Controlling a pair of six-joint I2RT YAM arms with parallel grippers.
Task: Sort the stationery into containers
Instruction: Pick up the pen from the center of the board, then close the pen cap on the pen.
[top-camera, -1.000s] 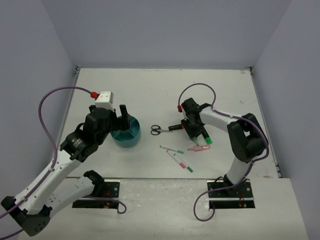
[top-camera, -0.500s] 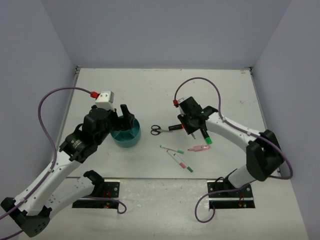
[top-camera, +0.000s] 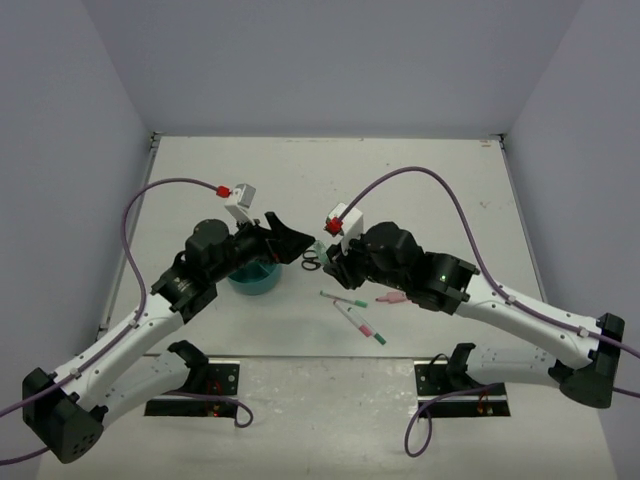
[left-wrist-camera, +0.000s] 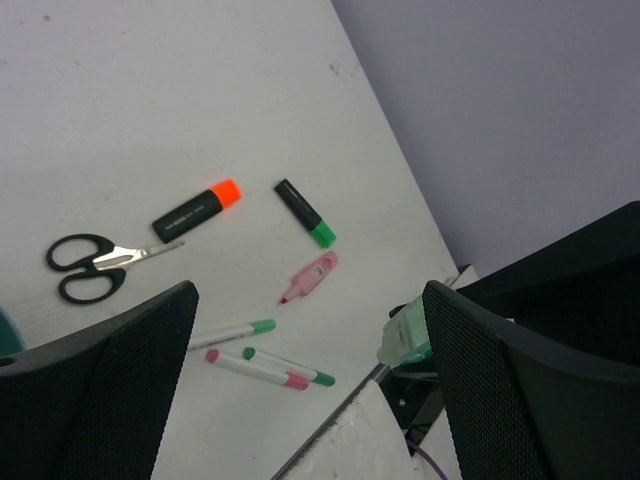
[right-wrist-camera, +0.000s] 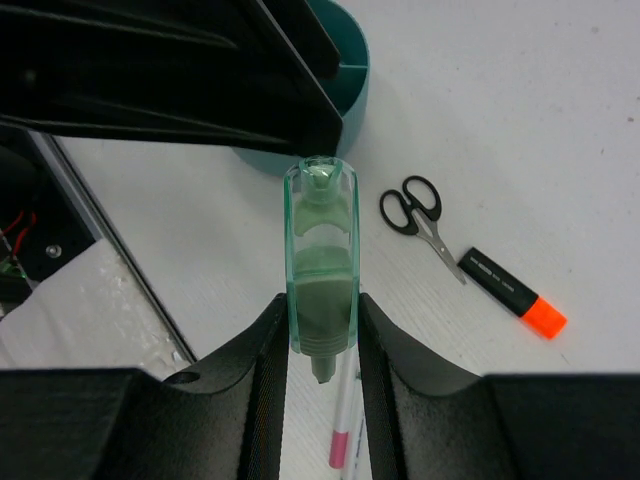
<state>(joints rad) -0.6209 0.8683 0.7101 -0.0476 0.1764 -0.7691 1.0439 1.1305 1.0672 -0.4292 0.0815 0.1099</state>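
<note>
The desk (top-camera: 400, 180) is walled on its left, far and right sides by plain grey walls (top-camera: 320, 70). Its far half lies bare up to the back edge, and there is free surface toward the right edge too. Everything crowds the near middle, where the two arms meet tip to tip. The left fingers (left-wrist-camera: 110, 390) are spread wide and hold nothing, hanging above the desk just right of the teal organizer (top-camera: 250, 278). The right fingers (right-wrist-camera: 265, 400) are clamped on a see-through green tube (right-wrist-camera: 320, 270), gripping its lower part, so that its rounded end sticks out toward the left arm. From the left wrist that end shows in the gap between the spread fingers, close to one of them — whether it touches I cannot tell. Lying on the desk below are the scissors (left-wrist-camera: 90, 265), an orange-capped highlighter (left-wrist-camera: 197, 210) just beside their blades, a green-capped highlighter (left-wrist-camera: 305, 212) and a pink tube (left-wrist-camera: 310, 277). Nearer the front edge are three thin white pens (left-wrist-camera: 270, 367) — none of these is in the organizer. The organizer stands on the left half of the desk, well in from the left edge.
</note>
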